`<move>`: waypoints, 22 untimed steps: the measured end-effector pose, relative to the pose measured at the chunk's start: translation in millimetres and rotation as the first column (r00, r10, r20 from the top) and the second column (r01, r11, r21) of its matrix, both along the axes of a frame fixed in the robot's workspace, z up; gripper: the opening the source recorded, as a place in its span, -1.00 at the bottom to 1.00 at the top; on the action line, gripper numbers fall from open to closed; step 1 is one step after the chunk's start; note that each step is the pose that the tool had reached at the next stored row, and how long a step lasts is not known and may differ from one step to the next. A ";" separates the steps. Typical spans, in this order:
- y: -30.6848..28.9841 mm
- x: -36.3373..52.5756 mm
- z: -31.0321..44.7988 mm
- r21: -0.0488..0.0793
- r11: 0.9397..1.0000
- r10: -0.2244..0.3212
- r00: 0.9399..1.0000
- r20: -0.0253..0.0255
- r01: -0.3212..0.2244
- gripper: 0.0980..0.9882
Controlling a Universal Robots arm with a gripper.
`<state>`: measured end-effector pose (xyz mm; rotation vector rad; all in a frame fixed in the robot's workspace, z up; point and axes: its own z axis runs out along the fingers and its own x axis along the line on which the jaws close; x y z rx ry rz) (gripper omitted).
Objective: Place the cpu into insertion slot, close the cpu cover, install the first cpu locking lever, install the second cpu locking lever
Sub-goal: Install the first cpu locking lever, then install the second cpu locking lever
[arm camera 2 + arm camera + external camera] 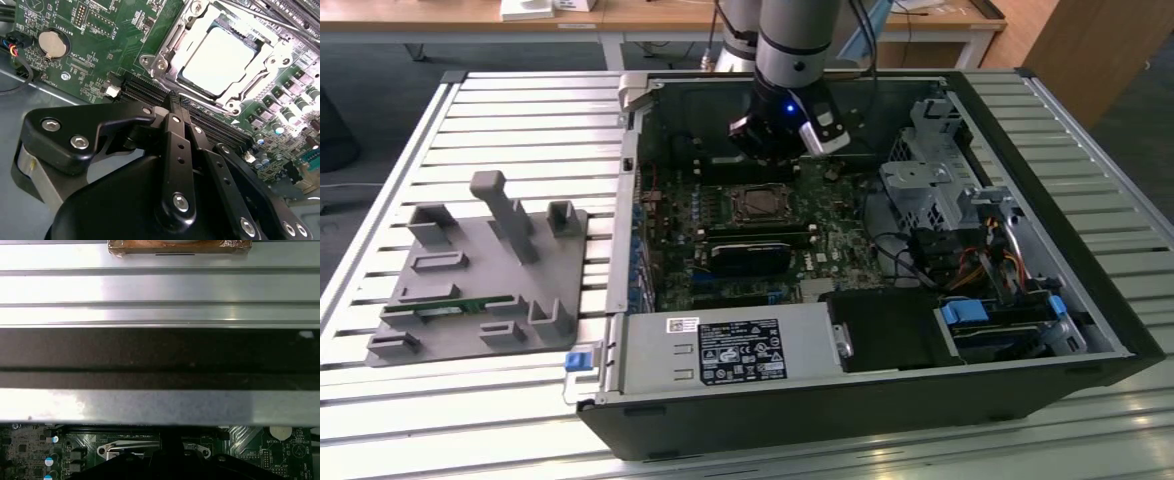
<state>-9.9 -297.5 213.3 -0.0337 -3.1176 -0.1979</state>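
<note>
The cpu (pixel 221 61) shows its pale metal top inside the insertion slot (pixel 758 204) on the green motherboard. The silver cpu cover (pixel 167 47) lies flat around it, framing the chip through its window. Thin metal lever rods (pixel 272 17) run along the socket's far side; I cannot tell whether they are latched. My gripper (pixel 173 98) hovers just off the socket's edge, over the black memory slots, its black fingers (pixel 178 131) pressed together with nothing between them. In the exterior view the gripper (pixel 765 160) hangs inside the case, just behind the socket.
The open computer case (pixel 620 300) lies on a slatted metal table. A black card (pixel 754 250) sits in front of the socket, the power supply (pixel 720 350) nearer still, and a drive cage with cables (pixel 934 190) to the exterior view's right. A grey fixture plate (pixel 480 270) stands on the left.
</note>
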 end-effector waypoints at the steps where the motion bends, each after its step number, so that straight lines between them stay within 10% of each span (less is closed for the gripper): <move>1: -0.3 0.0 0.0 0.000 1.000 0.000 1.000 0.000 0.000 -0.98; 22: -10.8 0.1 -0.2 0.000 1.000 0.000 1.000 0.000 0.000 -0.98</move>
